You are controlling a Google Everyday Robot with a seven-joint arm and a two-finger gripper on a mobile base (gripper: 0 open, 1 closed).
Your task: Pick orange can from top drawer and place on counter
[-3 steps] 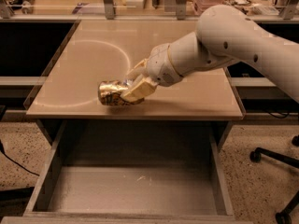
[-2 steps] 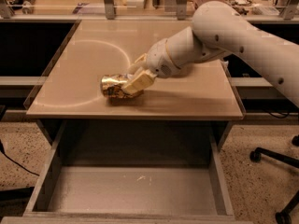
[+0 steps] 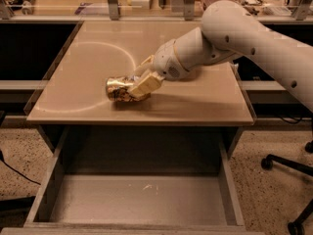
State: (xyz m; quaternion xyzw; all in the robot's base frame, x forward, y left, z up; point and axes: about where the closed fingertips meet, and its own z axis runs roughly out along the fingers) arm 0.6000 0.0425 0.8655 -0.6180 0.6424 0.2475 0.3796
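Observation:
The orange can (image 3: pixel 116 88) lies on its side on the beige counter (image 3: pixel 200 104), near the front edge and just inside the faint white circle outline. My gripper (image 3: pixel 136 88) reaches in from the right, and its cream fingers (image 3: pixel 145 83) are opening around the can's right end. The top drawer (image 3: pixel 142 202) stands pulled open below the counter, and its grey speckled floor holds nothing.
Black chair legs with castors (image 3: pixel 288 165) stand on the floor at the right. A dark cable (image 3: pixel 12 173) runs on the floor at the left. Metal posts (image 3: pixel 112 1) and a glass panel stand at the counter's back edge, with clutter behind.
The gripper and the can have shifted slightly away from the counter's front edge. The can still rests on the counter surface.

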